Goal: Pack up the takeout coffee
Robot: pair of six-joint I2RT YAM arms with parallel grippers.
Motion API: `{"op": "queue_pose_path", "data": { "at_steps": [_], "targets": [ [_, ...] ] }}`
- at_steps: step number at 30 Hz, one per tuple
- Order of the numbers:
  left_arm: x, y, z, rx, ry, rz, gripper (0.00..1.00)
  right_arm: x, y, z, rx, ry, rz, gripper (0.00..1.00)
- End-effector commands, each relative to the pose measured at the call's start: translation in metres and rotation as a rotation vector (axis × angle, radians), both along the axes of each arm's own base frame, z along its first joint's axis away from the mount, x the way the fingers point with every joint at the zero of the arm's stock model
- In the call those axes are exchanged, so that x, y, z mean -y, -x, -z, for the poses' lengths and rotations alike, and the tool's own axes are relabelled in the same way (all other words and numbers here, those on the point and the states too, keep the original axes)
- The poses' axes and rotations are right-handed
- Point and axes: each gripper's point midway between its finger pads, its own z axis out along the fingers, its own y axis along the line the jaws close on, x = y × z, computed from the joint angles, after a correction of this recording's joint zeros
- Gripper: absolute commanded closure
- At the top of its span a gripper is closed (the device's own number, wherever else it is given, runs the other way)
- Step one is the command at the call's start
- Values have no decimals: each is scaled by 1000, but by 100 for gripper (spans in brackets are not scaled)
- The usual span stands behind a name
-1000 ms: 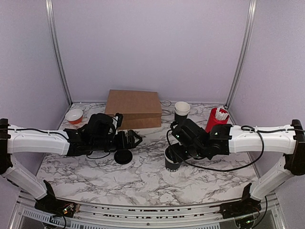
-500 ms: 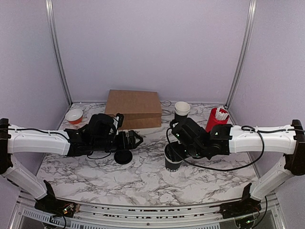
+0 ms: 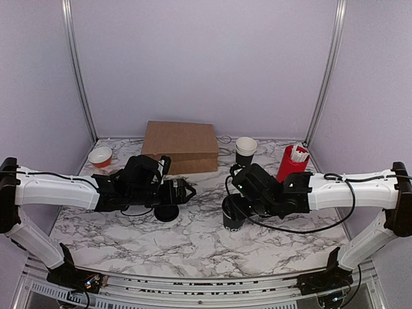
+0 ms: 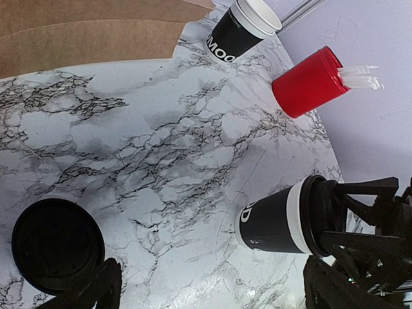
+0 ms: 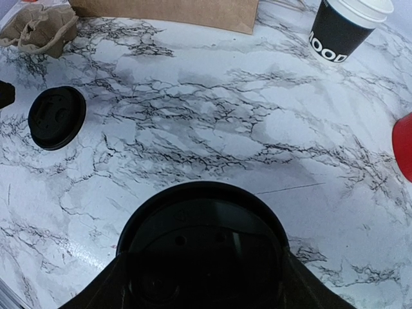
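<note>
The takeout coffee (image 3: 232, 220) is a small black cup with white print, standing on the marble table (image 3: 193, 248) right of centre. A black lid (image 5: 202, 248) sits on its top. My right gripper (image 3: 237, 207) is shut on the lid rim from above, a finger on each side in the right wrist view. The left wrist view shows the cup (image 4: 277, 222) with the right gripper's black frame over its top. My left gripper (image 3: 187, 192) hovers open left of the cup, nothing between its fingers (image 4: 103, 286). A second loose black lid (image 3: 166, 212) lies flat just below it.
A brown paper bag (image 3: 180, 147) lies flat at the back centre. A stack of white-rimmed black cups (image 3: 245, 149) and a red cylinder of white sticks (image 3: 291, 161) stand at the back right. A small white bowl (image 3: 100, 156) sits back left; a cardboard holder (image 5: 38, 29) lies near the bag.
My left gripper has edged a little to the right, above the loose lid. The right gripper and the cup have barely shifted.
</note>
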Motion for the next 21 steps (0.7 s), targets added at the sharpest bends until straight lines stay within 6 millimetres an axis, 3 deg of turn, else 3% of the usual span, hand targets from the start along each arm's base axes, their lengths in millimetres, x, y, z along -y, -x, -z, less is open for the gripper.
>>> {"op": "queue_pose_path", "data": {
  "at_steps": [1, 9, 21],
  "targets": [
    [15, 0, -7, 2, 19, 27, 1, -2, 10, 15, -37, 22, -12, 36],
    [29, 6, -1, -8, 5, 64, 1, 5, 15, 29, -61, 80, 0, 35],
    [42, 11, 5, -15, -17, 99, 1, 9, 19, 19, -76, 94, 0, 29]
  ]
}}
